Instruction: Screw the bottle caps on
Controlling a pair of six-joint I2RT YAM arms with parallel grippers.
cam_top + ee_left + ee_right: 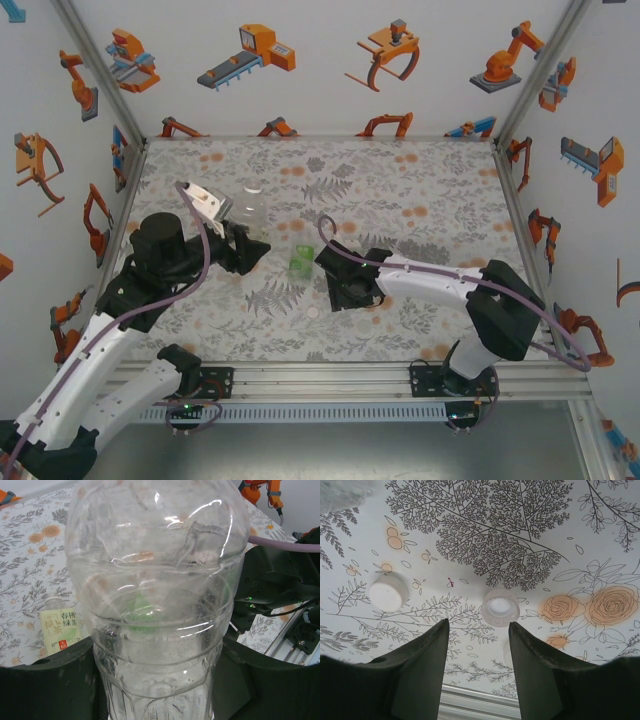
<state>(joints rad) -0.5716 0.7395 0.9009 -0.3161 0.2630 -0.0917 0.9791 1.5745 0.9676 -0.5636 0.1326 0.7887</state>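
The clear bottle (155, 605) sat clamped in the left gripper (248, 238), while the right gripper (479, 625) stood apart and empty near a translucent cap (500, 607) and a white cap (389, 592), both loose; we judged capping barely begun.

The left arm (120, 320) and the right arm (440, 285) have smooth white shells on the long links and matte black housings at the joints. A thin purple-grey cable (207, 255) runs along each one. The right gripper (478, 625) has black, wedge-shaped fingers (420, 670) with rough edges. A small green light (181, 408) glows on the right gripper's wrist.
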